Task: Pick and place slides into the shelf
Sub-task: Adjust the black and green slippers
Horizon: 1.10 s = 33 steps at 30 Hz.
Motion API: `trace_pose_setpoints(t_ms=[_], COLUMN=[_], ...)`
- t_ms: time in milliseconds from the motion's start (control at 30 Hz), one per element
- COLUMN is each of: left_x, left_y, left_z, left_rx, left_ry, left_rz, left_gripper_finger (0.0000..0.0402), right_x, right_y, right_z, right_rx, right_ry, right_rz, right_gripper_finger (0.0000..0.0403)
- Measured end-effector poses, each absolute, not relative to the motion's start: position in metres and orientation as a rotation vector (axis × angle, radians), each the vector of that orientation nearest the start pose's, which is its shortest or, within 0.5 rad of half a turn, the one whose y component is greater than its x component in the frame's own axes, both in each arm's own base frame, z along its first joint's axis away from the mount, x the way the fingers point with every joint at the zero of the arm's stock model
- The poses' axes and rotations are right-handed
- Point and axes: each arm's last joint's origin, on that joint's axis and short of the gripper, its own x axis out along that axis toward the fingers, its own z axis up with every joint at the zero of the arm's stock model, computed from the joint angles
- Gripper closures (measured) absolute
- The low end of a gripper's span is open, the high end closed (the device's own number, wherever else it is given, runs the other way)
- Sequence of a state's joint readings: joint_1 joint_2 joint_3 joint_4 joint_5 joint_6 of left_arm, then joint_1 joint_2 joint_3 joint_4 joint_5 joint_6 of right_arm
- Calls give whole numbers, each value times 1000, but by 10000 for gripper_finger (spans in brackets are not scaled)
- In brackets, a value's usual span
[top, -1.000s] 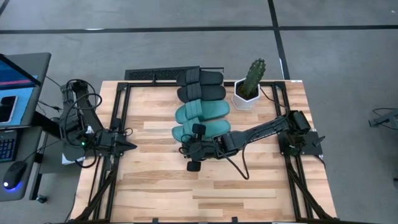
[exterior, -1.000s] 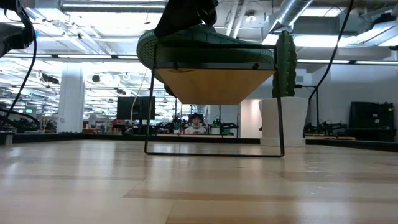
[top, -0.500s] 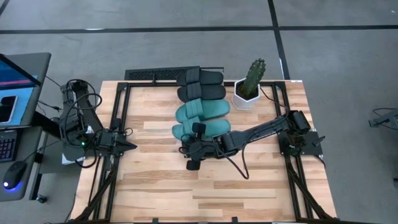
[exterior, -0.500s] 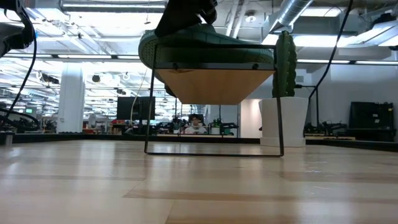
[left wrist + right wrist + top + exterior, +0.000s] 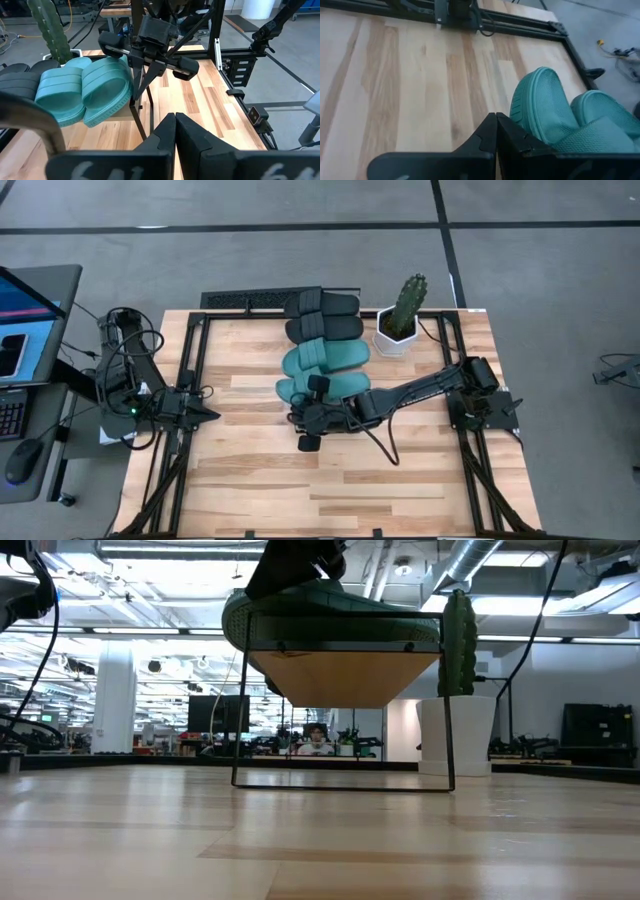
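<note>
Barely shifted leftward, your empty, closed right gripper (image 5: 303, 423) nudges the soft, light teal slide (image 5: 322, 387); pull back from it.

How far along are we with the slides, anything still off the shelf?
Done: both black slides and both teal slides lie in a row on the shelf; no slide shows on the table. In hand: nothing; the right gripper is shut and empty, beside the nearest teal slide. The left gripper waits shut at the table's left. Left: seemingly a little more work on the nearest teal slide.
</note>
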<state>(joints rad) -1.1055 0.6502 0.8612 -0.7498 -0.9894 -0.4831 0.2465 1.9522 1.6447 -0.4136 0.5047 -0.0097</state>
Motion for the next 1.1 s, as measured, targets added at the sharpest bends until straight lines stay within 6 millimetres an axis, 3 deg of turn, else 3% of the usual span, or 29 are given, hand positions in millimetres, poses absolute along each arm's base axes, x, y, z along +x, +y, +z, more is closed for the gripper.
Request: trace_pose_setpoints(t_ms=[500,700,800,1100], left_x=[70,71,72,89], left_y=[-86,-86,-85,-84], left_z=[330,331,331,327], left_rx=[-16,-7,25,96], left_ry=[286,272,234,223], left_rz=[-44,-19,61,275], left_gripper_finger=[401,401,401,401], right_x=[428,423,416,380], right_y=[109,128,127,86], right_z=[270,292,308,328], right_rx=[-264,-387,-451,-474], right_ry=[669,534,489,646], right_rz=[-141,-88,-207,-611], right_gripper_finger=[403,403,403,403])
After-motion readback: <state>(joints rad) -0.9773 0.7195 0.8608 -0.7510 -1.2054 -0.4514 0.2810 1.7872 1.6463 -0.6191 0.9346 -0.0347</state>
